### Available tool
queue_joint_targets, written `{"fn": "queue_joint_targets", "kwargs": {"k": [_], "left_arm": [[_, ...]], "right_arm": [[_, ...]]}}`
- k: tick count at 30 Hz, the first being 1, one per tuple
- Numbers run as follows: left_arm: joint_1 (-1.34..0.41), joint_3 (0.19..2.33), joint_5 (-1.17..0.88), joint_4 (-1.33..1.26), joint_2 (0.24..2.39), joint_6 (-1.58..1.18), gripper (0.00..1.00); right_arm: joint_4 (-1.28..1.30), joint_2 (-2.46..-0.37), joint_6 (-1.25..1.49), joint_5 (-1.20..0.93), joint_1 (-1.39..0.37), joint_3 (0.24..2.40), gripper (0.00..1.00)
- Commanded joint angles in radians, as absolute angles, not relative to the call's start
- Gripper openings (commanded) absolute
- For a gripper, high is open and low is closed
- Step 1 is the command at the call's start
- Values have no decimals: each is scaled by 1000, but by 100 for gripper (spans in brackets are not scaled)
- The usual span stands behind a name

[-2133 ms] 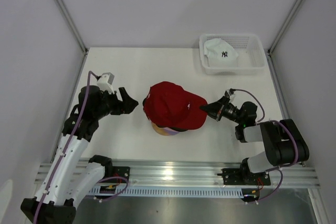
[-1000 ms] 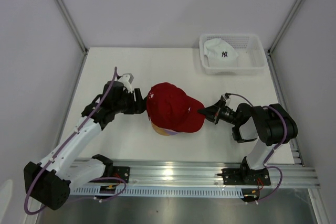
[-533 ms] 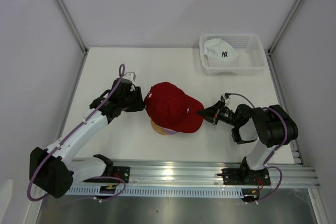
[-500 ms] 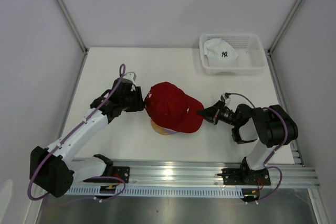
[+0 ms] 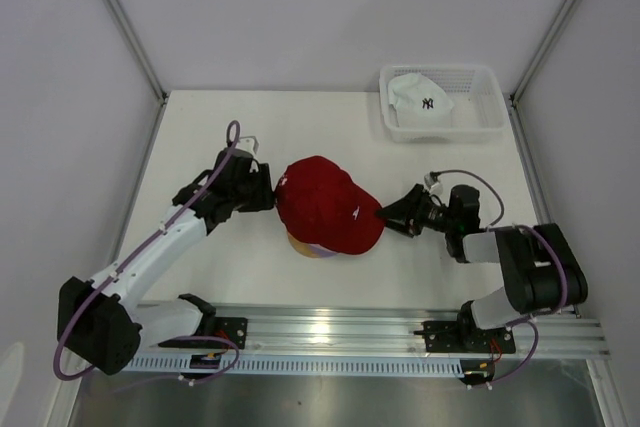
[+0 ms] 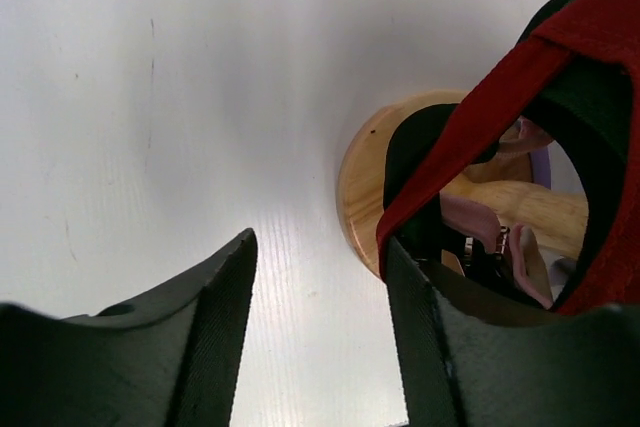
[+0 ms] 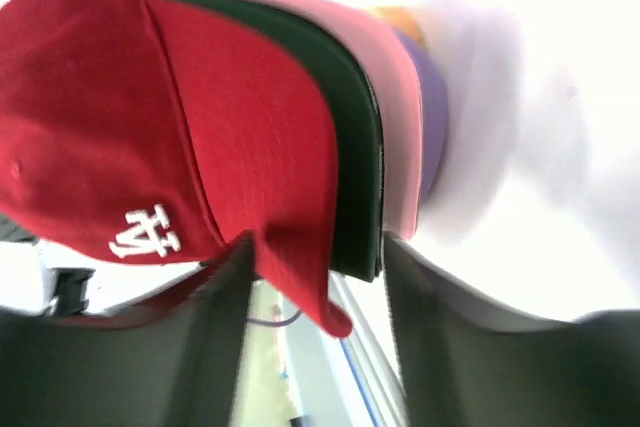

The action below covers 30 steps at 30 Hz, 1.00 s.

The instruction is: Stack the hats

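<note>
Left end effector (image 5: 268, 190) apart behind red cap (image 5: 325, 202), right end effector (image 5: 385, 215) parted around its brim, lower caps (image 7: 400, 77) mostly hidden

red hat (image 5: 325, 209): matt woven cloth, white stitched logo | dark green hat (image 7: 345, 137), pink hat (image 7: 395, 97), purple hat (image 7: 432, 132): matt cloth brims | white hat (image 5: 420, 97), 1 o'clock: soft cloth | basket (image 5: 490, 119): white plastic mesh | stand (image 6: 362, 182): smooth pale wood | tabletop (image 5: 230, 137): white, smooth, matt | left pincer (image 6: 318, 242): black, matt, fine-ribbed | rail (image 5: 330, 332), 6 o'clock: shiny metal
</note>
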State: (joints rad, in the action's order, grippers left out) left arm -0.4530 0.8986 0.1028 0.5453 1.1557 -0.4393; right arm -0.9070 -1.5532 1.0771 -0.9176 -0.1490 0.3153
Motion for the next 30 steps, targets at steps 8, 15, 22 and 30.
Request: {"fn": "queue_joint_targets", "kwargs": {"k": [8, 15, 22, 30], "left_arm": [[-440, 1061, 109, 644, 1101, -345, 76], [-434, 1284, 159, 736, 1013, -227, 99], [-381, 1356, 118, 700, 973, -173, 99], [-319, 1371, 71, 689, 1071, -170, 100]], "right_arm": [[235, -1011, 384, -448, -75, 978, 100], [146, -1303, 313, -370, 69, 1277, 98], [152, -1739, 305, -348, 113, 1598, 91], [340, -2220, 178, -322, 84, 2078, 99]]}}
